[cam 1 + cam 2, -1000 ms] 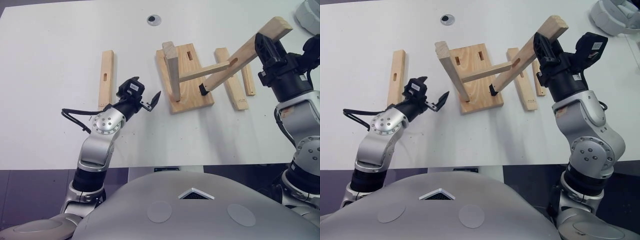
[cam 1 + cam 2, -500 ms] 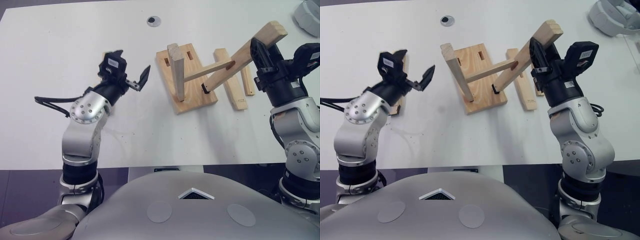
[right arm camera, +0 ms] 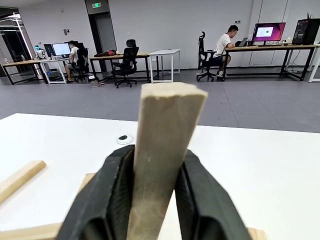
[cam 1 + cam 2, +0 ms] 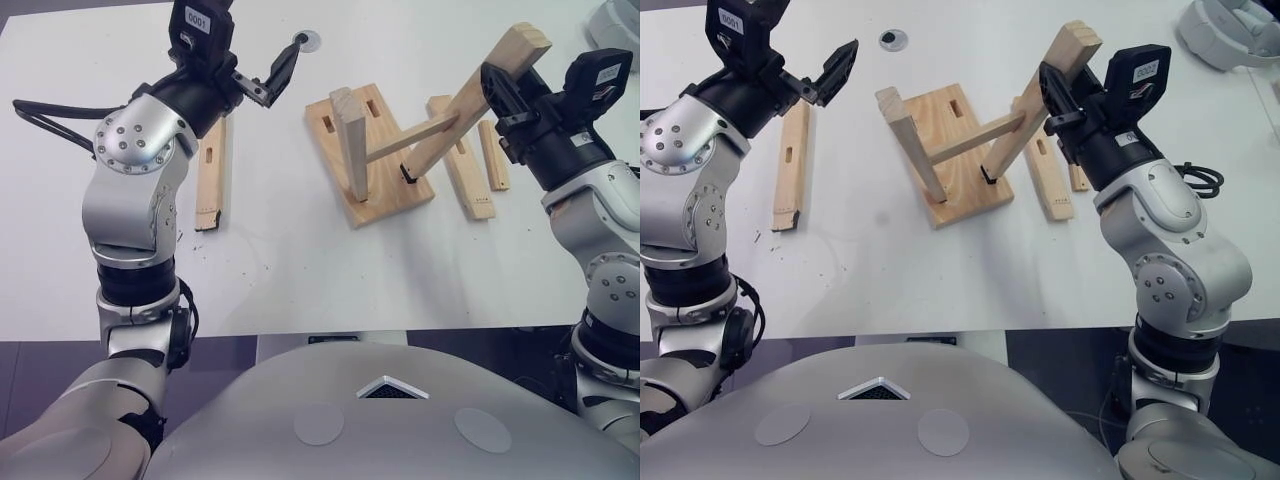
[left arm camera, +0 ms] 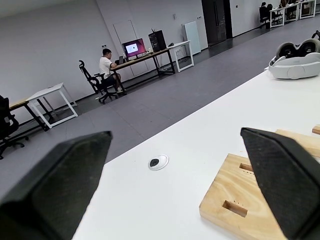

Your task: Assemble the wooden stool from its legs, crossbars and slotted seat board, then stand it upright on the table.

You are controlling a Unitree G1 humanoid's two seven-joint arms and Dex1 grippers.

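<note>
Raised since earlier, the left gripper [image 5: 170, 200] hangs spread wide above the loose leg [image 4: 212, 170] on the table [image 4: 300, 270]; the right gripper [image 4: 498, 88] clamps the tilted leg [image 4: 465, 100], joined by a crossbar [image 4: 405, 140] to the leg [image 4: 350, 140] standing on the seat board [image 4: 388, 192].

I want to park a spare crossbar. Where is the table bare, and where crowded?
Bare: the table along its near edge, and the gap between the flat leg and seat board. Crowded: from the seat board rightward to the right gripper.
</note>
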